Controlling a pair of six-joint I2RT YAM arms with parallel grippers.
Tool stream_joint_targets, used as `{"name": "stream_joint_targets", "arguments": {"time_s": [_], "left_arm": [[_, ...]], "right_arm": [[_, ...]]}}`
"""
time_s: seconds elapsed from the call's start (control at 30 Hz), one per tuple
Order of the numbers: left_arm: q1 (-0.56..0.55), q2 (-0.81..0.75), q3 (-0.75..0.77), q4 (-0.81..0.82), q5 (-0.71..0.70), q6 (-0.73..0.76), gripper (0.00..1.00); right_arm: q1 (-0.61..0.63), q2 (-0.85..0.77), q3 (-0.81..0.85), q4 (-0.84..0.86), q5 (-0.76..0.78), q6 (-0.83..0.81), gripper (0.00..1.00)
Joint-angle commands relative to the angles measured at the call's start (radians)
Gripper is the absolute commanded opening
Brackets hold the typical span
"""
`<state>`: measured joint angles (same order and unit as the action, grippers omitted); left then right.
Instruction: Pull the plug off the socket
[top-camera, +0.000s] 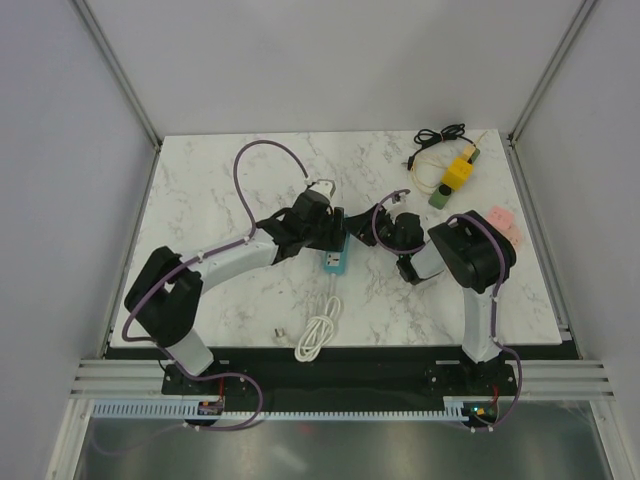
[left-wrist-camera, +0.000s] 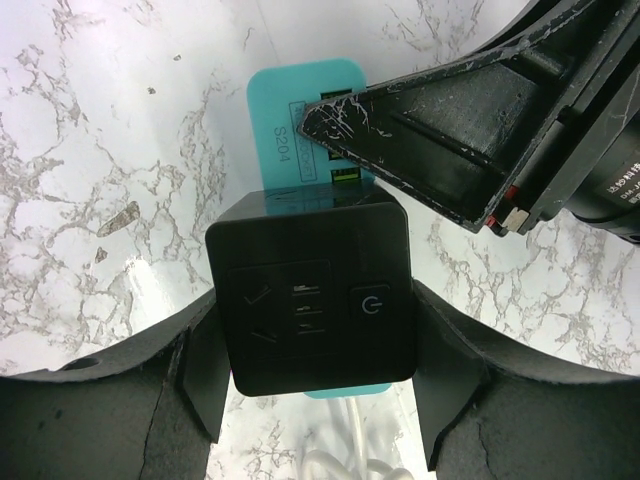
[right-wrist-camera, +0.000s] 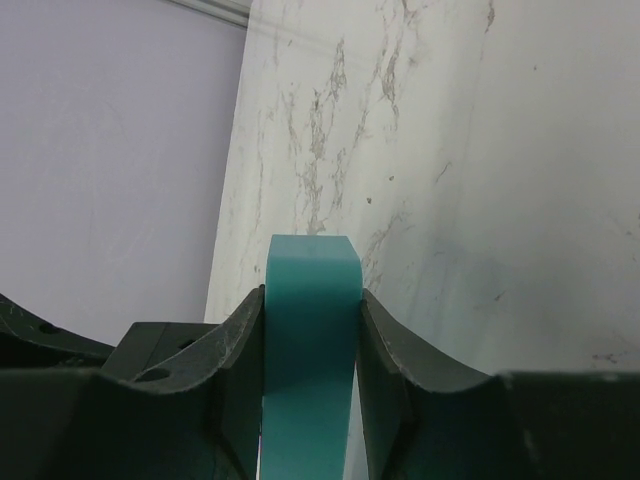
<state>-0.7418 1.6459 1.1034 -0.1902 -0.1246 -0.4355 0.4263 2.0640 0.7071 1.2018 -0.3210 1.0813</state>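
A teal socket strip (top-camera: 335, 262) lies at the table's middle, its white cable (top-camera: 318, 335) coiled toward the near edge. A black cube plug (left-wrist-camera: 310, 305) with a power symbol sits in it. In the left wrist view my left gripper (left-wrist-camera: 315, 365) is shut on the plug's two sides, over the strip. My right gripper (right-wrist-camera: 310, 305) is shut on the strip's far end (right-wrist-camera: 308, 370); its finger (left-wrist-camera: 430, 140) shows over the teal face (left-wrist-camera: 290, 100). In the top view the left gripper (top-camera: 322, 228) and right gripper (top-camera: 372, 228) meet over the strip, hiding the plug.
A yellow block with green pieces (top-camera: 455, 175) and a black cable (top-camera: 440, 135) lie at the back right. A pink item (top-camera: 505, 222) lies near the right edge. The cable's white plug (top-camera: 282, 336) rests near the front edge.
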Motion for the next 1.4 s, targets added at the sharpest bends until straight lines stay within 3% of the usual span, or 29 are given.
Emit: {"name": "stream_joint_targets", "arguments": {"time_s": [0.0,0.2,0.4,0.6,0.83,0.93,1.1,1.37], "left_arm": [[-0.004,-0.115,-0.005,0.098,0.014,-0.043,0.02],[-0.004,-0.231,-0.111,0.219,-0.039,-0.077,0.02],[-0.004,-0.316,-0.175,0.245,-0.093,-0.104,0.02],[-0.002,-0.29,-0.096,0.094,-0.132,-0.147,0.02],[0.038,-0.255,0.022,-0.075,-0.037,-0.235,0.02],[0.067,-0.279,0.018,-0.104,0.025,-0.243,0.02],[0.091,-0.351,-0.017,-0.167,-0.04,-0.238,0.02],[0.435,-0.555,-0.272,-0.144,0.241,-0.342,0.02]], "right_arm": [[-0.006,0.028,-0.014,0.024,-0.006,-0.015,0.0],[-0.014,0.027,-0.029,-0.008,0.054,-0.02,0.0],[-0.008,-0.008,-0.011,-0.157,0.143,-0.083,0.0],[0.038,-0.062,0.011,-0.292,0.246,-0.164,0.0],[0.046,-0.082,0.011,-0.332,0.309,-0.185,0.0],[0.049,-0.084,0.0,-0.309,0.309,-0.187,0.0],[0.049,-0.084,-0.009,-0.263,0.255,-0.192,0.0],[0.046,-0.065,-0.001,-0.22,0.146,-0.193,0.0]]}}
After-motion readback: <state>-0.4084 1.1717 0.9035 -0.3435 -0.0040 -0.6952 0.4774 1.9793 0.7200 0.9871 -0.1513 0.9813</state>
